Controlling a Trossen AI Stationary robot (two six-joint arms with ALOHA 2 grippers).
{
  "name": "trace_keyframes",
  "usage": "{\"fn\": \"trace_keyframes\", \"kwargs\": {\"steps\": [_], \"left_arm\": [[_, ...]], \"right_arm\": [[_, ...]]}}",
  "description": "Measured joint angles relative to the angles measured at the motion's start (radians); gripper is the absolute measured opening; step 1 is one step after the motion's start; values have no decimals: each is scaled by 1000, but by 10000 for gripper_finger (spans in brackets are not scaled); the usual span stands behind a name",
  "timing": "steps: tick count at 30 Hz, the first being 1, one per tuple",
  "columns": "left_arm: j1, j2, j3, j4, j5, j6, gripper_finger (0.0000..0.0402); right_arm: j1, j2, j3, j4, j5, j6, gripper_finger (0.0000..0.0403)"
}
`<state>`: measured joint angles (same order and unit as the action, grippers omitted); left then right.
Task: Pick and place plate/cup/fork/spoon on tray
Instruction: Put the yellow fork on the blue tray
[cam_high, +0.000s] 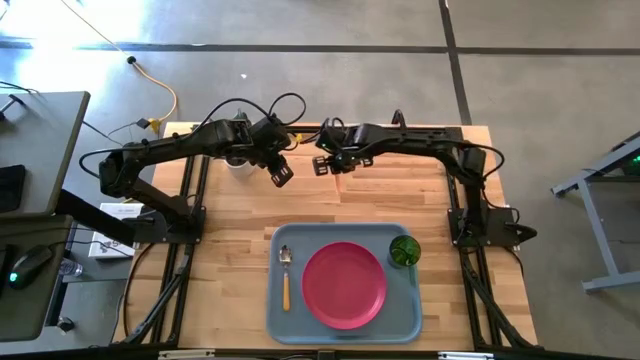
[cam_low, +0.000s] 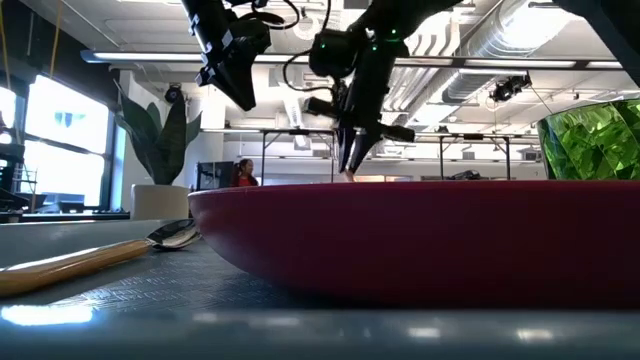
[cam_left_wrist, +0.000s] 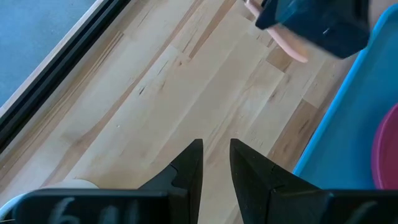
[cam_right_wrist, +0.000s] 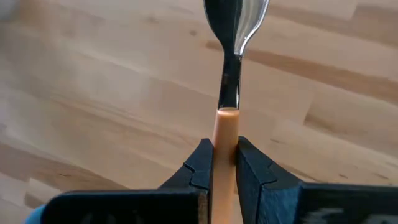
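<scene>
The blue-grey tray (cam_high: 275, 300) lies at the table's near middle. On it rest the pinkish-red plate (cam_high: 344, 285), the green cup (cam_high: 404, 250) at its far right corner and the spoon (cam_high: 285, 270) along its left side. My right gripper (cam_high: 327, 165) is at the table's far middle, shut on the fork (cam_right_wrist: 236, 25), whose tines are cut off in the right wrist view. My left gripper (cam_high: 281, 174) hovers just left of it, empty, its fingers (cam_left_wrist: 193, 163) a narrow gap apart. My right gripper pinches the fork's orange handle (cam_right_wrist: 225, 124) between its two fingers, close to where the handle meets the metal neck. The fingers point down, as the low view (cam_low: 350, 150) shows. The metal head sticks out past the fingers over the wood; whether the fork touches the table I cannot tell.
A white pot with a green plant (cam_low: 160, 190) stands at the table's far left, under my left arm (cam_high: 238, 160). Bare wood lies between the grippers and the tray's far rim. A person (cam_low: 243, 172) shows far off in the room behind.
</scene>
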<state>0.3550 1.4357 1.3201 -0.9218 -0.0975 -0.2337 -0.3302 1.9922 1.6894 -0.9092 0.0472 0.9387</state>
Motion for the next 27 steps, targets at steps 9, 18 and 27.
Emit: {"fn": "trace_keyframes", "kwargs": {"steps": [9,18,27], "left_arm": [[0,0,0,0,0,0,70],[0,0,0,0,0,0,70],[0,0,0,-1,0,0,70]], "right_arm": [[-1,73,0,-15,-49,4,24],[-4,155,0,-6,-100,-1,23],[-6,200,0,-7,-157,4,23]]}}
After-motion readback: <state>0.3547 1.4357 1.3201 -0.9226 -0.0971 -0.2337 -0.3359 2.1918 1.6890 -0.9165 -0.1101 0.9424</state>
